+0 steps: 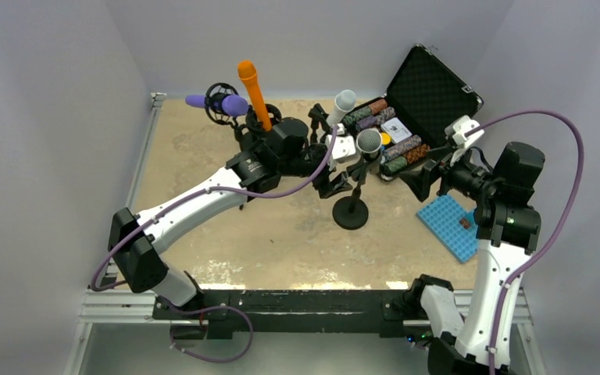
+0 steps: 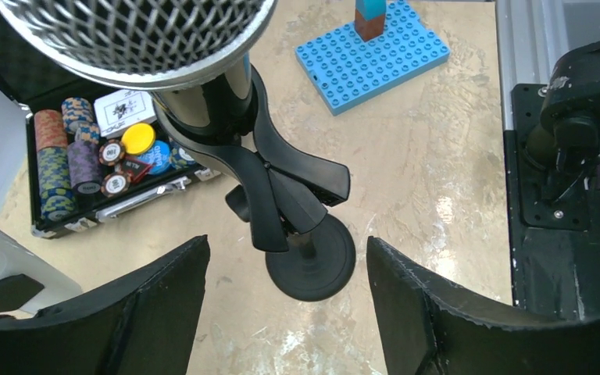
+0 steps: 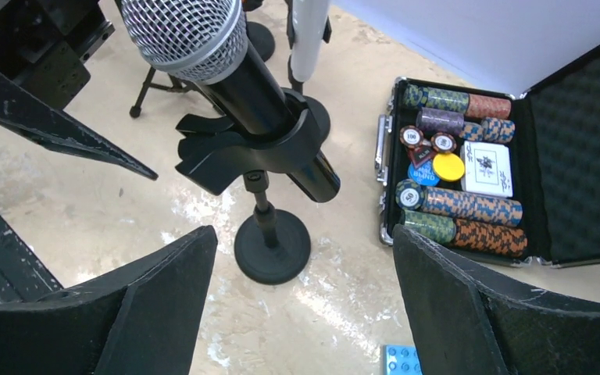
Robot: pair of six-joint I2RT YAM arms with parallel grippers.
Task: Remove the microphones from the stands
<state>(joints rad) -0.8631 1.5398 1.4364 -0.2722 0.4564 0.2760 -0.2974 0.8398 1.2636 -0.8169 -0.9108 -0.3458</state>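
Observation:
The microphone (image 1: 369,141) has a silver mesh head and a black body, and it sits tilted in the black clip of a short stand (image 1: 350,212) with a round base. In the left wrist view the mesh head (image 2: 133,31) fills the top, above the clip (image 2: 281,180) and the base (image 2: 310,262). My left gripper (image 2: 287,244) is open just left of the stand (image 1: 332,183), touching nothing. My right gripper (image 3: 305,232) is open too, off to the stand's right (image 1: 419,178). It faces the microphone (image 3: 195,43) and the clip (image 3: 258,144), with nothing between its fingers.
An open black case of poker chips (image 1: 414,101) lies at the back right. A blue brick plate (image 1: 451,225) sits under the right arm. Orange (image 1: 251,90), purple (image 1: 226,103) and white (image 1: 342,105) microphones stand on other holders behind the left arm.

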